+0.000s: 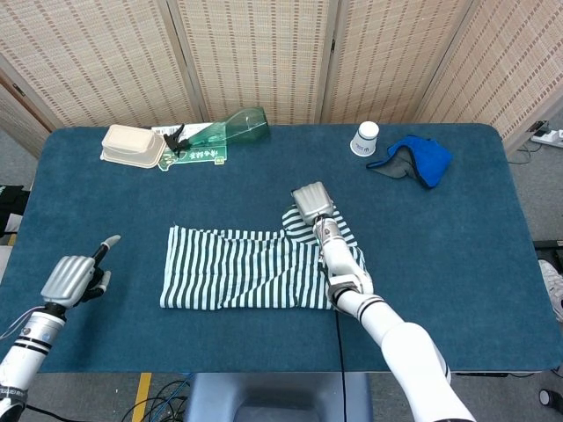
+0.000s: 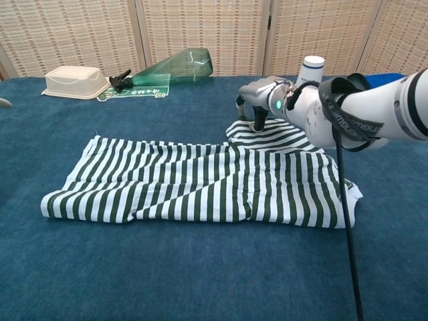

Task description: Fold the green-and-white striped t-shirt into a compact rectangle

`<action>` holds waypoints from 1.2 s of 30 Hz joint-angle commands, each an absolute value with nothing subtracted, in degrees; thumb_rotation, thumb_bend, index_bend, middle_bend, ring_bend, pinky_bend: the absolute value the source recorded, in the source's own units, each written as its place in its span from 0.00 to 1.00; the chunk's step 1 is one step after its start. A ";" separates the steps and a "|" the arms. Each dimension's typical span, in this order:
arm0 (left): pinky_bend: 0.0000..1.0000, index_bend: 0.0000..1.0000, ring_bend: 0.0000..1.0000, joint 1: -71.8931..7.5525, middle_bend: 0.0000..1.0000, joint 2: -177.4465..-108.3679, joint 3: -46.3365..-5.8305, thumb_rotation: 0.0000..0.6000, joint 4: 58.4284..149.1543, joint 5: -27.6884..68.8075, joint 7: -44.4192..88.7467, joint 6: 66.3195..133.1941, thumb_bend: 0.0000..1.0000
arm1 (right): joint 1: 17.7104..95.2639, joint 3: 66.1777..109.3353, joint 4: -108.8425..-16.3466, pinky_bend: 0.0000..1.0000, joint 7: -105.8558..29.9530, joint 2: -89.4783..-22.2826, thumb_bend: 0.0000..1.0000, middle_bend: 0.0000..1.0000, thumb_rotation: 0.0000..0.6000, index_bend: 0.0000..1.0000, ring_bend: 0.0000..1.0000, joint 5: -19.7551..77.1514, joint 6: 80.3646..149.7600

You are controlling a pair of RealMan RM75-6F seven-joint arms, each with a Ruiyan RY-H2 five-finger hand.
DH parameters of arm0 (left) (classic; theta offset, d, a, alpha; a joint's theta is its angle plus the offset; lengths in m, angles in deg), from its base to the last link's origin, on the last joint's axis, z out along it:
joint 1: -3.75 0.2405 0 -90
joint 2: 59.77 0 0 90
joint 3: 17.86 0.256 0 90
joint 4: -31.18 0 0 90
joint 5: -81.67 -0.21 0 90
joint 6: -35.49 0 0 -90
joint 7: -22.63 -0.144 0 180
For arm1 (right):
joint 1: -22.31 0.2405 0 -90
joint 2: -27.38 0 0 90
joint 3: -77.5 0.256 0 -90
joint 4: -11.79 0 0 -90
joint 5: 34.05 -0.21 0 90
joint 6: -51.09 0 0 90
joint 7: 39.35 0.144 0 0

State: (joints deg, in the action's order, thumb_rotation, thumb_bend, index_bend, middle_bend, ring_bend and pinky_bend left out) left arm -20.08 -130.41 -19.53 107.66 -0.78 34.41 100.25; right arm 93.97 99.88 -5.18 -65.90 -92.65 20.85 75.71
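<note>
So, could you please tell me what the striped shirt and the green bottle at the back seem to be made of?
The shirt looks like soft matte knit fabric, probably cotton: it lies limp with folds and wrinkles. The bottle looks like clear green plastic, glossy and see-through, lying on its side; glass cannot be ruled out.

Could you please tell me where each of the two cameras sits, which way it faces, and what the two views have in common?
Head view: high above the near table edge, looking steeply down on the striped t-shirt; shows the left hand and the right hand with their arms.
Chest view: low at the near edge, facing across the table to the wicker screen; only the right hand and forearm show clearly.
Shared: shirt, right hand, green bottle, food box, paper cup.
</note>
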 commanded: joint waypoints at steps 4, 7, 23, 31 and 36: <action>0.98 0.10 0.90 -19.81 0.94 -130.38 -19.50 1.00 107.48 -0.59 34.58 100.14 0.66 | 94.73 99.97 -3.45 1.00 -65.00 -93.68 0.45 0.96 1.00 0.41 0.99 21.31 75.24; 0.98 0.10 0.90 -19.65 0.94 -130.40 -19.50 1.00 107.36 -0.59 34.78 100.18 0.66 | 94.73 99.93 -2.79 1.00 -64.48 -94.04 0.46 0.96 1.00 0.45 0.99 21.70 75.45; 0.98 0.10 0.89 -18.89 0.94 -130.35 -19.52 1.00 106.66 -0.75 35.47 100.62 0.66 | 93.01 99.83 -1.67 1.00 -60.30 -94.82 0.50 0.96 1.00 0.57 0.99 24.10 78.61; 0.98 0.10 0.89 -18.65 0.94 -130.35 -19.34 1.00 106.35 -1.07 35.51 100.64 0.66 | 90.38 98.64 -4.86 1.00 -55.85 -93.38 0.51 0.96 1.00 0.60 0.99 27.08 83.76; 0.98 0.10 0.89 -18.61 0.94 -130.16 -19.42 1.00 106.54 -1.29 35.59 100.83 0.66 | 87.68 97.16 -9.73 1.00 -53.97 -91.34 0.51 0.96 1.00 0.60 0.99 29.78 89.63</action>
State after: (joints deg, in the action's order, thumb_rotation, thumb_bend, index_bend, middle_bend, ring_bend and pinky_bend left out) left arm -18.62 -130.17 -19.41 106.52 -1.27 35.58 100.81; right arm 89.10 98.02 -7.50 -54.85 -92.46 28.39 87.17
